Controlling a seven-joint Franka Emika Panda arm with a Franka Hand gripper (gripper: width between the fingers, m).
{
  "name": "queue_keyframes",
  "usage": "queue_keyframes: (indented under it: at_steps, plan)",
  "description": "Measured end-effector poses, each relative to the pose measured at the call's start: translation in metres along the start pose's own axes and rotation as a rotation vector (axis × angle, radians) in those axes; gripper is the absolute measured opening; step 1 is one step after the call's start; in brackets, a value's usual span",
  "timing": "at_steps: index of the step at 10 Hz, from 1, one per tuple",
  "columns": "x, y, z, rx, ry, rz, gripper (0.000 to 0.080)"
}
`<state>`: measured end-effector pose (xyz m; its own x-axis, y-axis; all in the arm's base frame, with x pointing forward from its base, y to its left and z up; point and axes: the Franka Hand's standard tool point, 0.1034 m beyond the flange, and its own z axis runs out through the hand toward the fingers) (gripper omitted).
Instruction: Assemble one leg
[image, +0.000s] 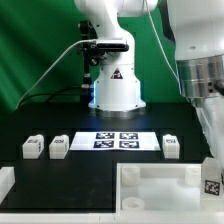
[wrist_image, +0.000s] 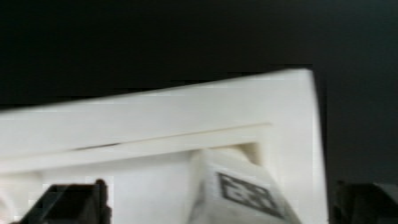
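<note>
A white leg (image: 211, 181) with a black-and-white tag stands at the near corner of the large white panel (image: 150, 186), on the exterior view's right. It also shows in the wrist view (wrist_image: 249, 192), against the panel's raised rim (wrist_image: 214, 105). My gripper (wrist_image: 217, 206) is open. Its dark fingers (wrist_image: 71, 202) stand wide apart on either side of the leg and do not touch it. In the exterior view my gripper (image: 213, 163) hangs just above this leg, partly cut off by the frame edge. Three more legs (image: 33, 147), (image: 59, 147), (image: 171, 147) lie on the black table.
The marker board (image: 118, 141) lies on the table in front of the robot base (image: 117, 90). A white block (image: 5, 183) sits at the near edge on the exterior view's left. A green curtain hangs behind.
</note>
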<state>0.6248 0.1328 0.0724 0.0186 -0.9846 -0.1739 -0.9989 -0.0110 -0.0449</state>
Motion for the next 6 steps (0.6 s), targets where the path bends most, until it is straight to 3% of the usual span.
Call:
queue_keyframes:
  at_steps: [4,5,6]
  plan:
    - [0.004,0.000,0.000,-0.005,0.003,-0.373,0.0649]
    - [0.014,0.000,-0.003,-0.076,0.024,-0.588,0.0649]
    - [0.015,-0.008,-0.007,-0.111,0.059,-0.753,0.0649]
